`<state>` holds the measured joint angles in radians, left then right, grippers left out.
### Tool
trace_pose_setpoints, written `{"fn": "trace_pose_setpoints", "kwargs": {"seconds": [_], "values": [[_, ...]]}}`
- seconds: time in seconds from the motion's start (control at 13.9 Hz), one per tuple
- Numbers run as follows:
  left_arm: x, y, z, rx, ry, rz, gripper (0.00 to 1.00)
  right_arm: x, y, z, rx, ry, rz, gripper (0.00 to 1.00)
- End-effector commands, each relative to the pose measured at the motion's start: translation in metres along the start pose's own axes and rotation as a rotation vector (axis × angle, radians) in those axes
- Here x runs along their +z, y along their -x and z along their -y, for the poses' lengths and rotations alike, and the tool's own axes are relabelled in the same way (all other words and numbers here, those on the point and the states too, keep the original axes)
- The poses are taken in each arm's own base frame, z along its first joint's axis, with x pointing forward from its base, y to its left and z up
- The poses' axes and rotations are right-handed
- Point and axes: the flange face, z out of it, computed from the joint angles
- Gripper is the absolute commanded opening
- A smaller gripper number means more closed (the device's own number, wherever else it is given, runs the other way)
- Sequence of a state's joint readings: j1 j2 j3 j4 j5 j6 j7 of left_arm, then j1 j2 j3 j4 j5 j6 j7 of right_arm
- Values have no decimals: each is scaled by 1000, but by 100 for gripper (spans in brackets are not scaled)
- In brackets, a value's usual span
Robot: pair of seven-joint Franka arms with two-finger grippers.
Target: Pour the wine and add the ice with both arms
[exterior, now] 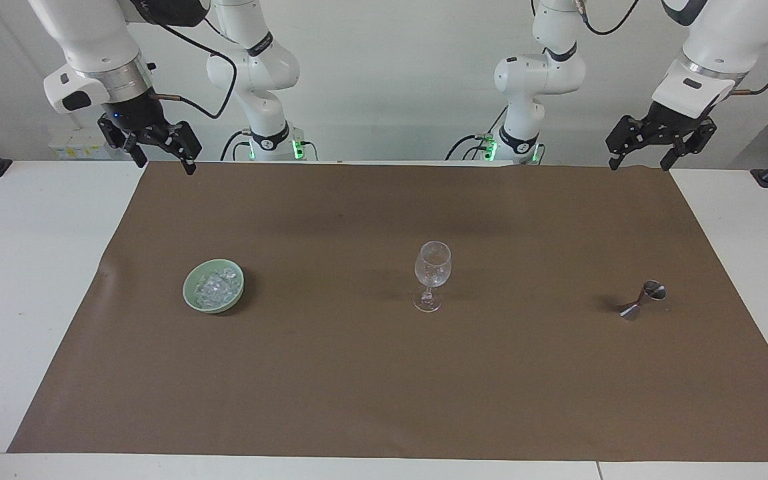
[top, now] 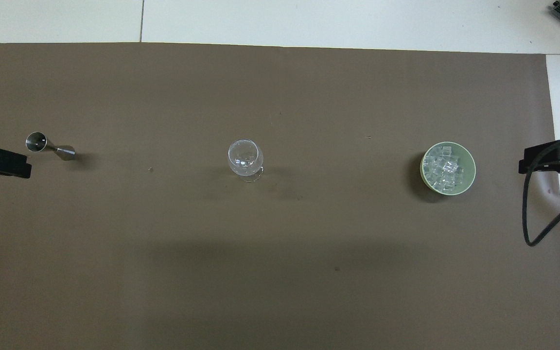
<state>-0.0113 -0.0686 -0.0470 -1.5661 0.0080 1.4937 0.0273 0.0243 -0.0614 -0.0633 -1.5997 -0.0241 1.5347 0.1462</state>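
Sitting bowled, ice point(exterior: 216, 288) lies well below right claw point(exterior: 161, 157).

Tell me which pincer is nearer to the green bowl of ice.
Right. The right pincer hangs open above the brown mat's edge at the round green bowl of clear ice chunks end; the left pincer, open, hangs at the other end, past the stemmed glass.

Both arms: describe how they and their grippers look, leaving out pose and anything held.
Both arms are white, rounded jointed segments with black bands at the joints and silver rings at the wrists. The left gripper and right gripper are black, with two fingers on linked bars. Black cables loop along each arm, and green lights glow at both bases.
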Motion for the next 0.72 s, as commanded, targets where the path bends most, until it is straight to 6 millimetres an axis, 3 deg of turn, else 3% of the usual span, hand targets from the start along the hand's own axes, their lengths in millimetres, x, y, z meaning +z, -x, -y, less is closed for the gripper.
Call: {"fn": "trace_pose_setpoints", "kwargs": {"seconds": [0.0,0.5,0.65], "values": [[-1,5,2,-6,2,-2,100,-1,8,-2,-11,-22,12,100],[2,7,14,-57,14,2,100,-1,8,-1,-13,-22,12,100],[3,8,22,-185,54,4,100,-1,8,-2,-11,-22,12,100]]}}
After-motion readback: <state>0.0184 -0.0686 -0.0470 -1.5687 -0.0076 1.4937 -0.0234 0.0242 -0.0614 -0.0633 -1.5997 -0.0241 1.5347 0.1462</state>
